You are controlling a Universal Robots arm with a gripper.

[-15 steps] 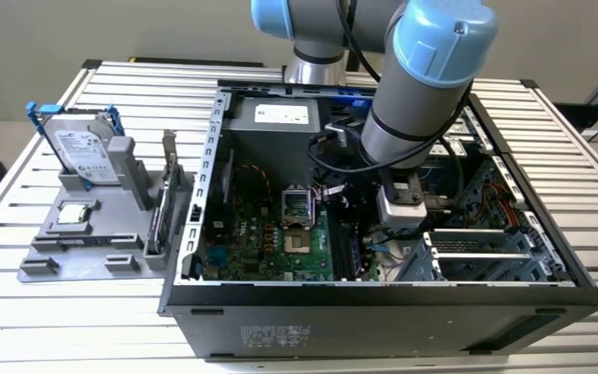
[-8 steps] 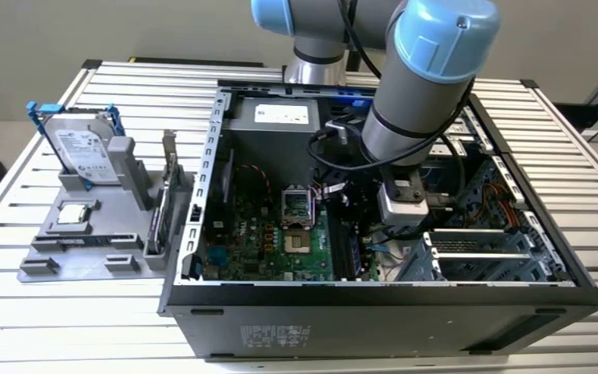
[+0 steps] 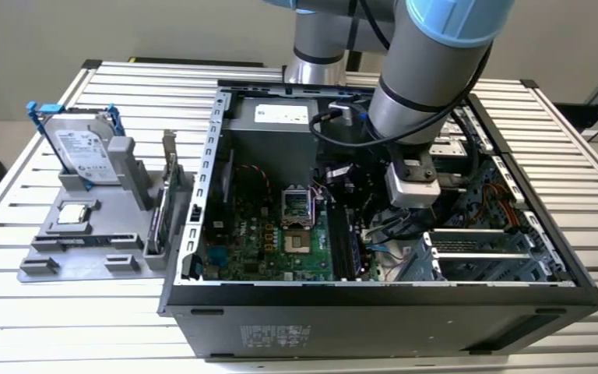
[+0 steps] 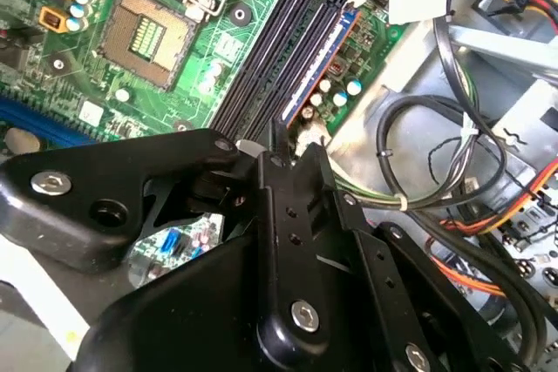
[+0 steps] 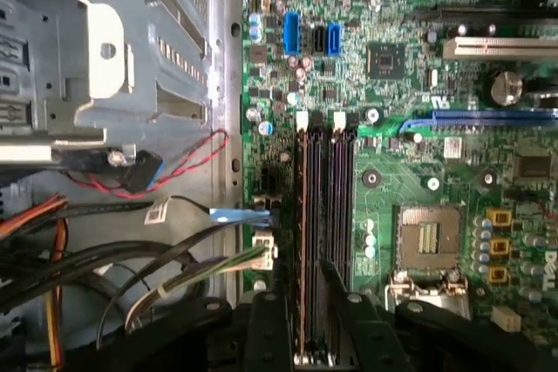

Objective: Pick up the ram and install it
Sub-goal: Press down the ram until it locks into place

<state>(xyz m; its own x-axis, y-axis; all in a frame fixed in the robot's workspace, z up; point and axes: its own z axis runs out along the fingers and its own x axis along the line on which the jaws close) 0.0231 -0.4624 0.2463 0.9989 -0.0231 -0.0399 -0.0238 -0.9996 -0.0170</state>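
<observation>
Slatted metal worktop [image 3: 60, 312] carries open black computer case [image 3: 382, 312]; green motherboard [image 3: 268, 241] inside. Black hand [image 4: 277, 147] over the long memory slots [image 5: 327, 215], open above the ram [image 4: 307, 84], a thin dark stick seated in the outermost slot.

Glossy black plastic tool [image 4: 277, 141], shiny green motherboard [image 5: 401, 84], dull grey metal computer case [image 3: 382, 312], ribbed metal table [image 3: 60, 319]

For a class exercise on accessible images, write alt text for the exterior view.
A robot arm reaches down into an open computer case on a slatted table, its gripper low beside the green motherboard. On the exterior view's left, a grey stand holds a hard drive.
</observation>
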